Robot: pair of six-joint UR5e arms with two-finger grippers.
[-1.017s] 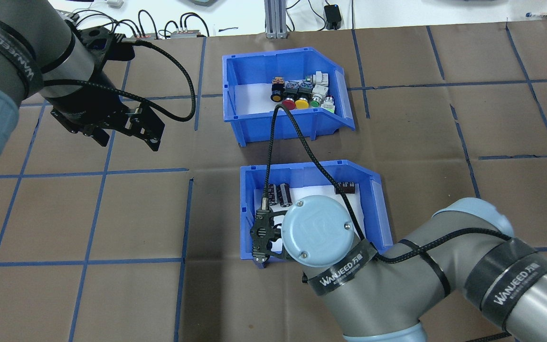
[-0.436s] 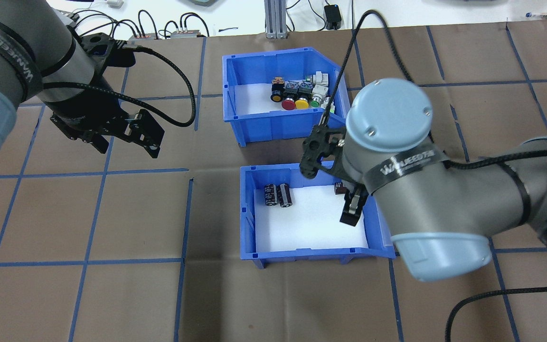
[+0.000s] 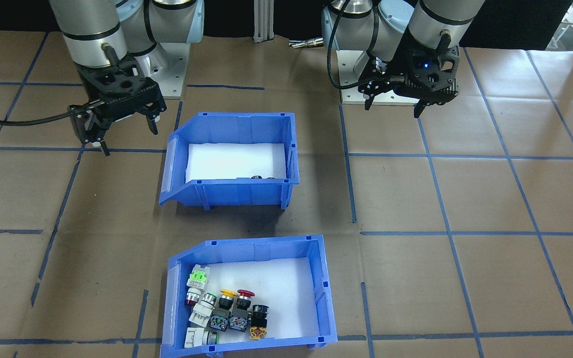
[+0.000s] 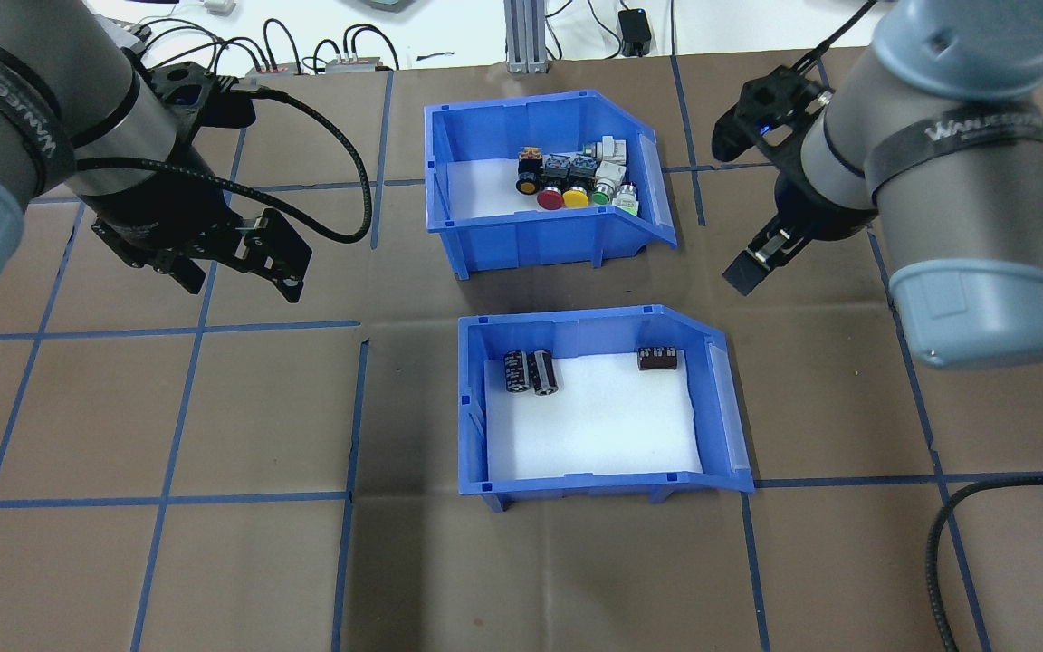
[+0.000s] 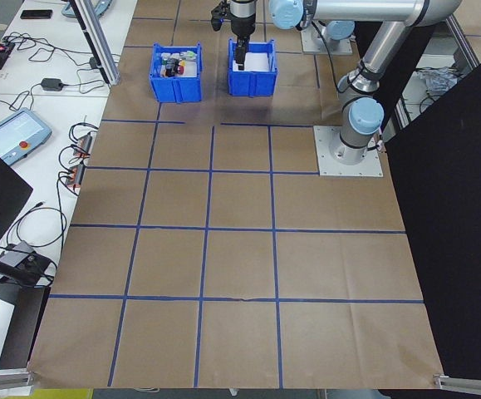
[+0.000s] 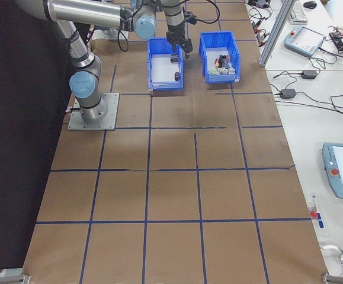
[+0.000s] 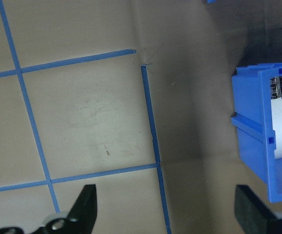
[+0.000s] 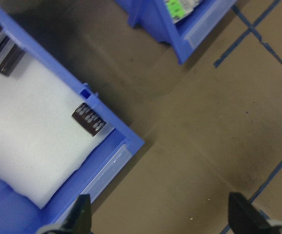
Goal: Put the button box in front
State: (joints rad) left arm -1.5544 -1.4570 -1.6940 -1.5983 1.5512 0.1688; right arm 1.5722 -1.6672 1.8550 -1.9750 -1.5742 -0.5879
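The button box sits on the bench, on the far side of the capacitor bin from my base. My left pincer and right pincer hover, fingers apart, holding nothing. My right wrist view cuts off most of both bins.

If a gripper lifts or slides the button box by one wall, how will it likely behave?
The button box looks like rigid moulded plastic, so it should probably hold its shape. The push-buttons cluster toward its sloped end, so a lift by one wall may tip it that way. They lie loose on white foam and may shift when pushed.
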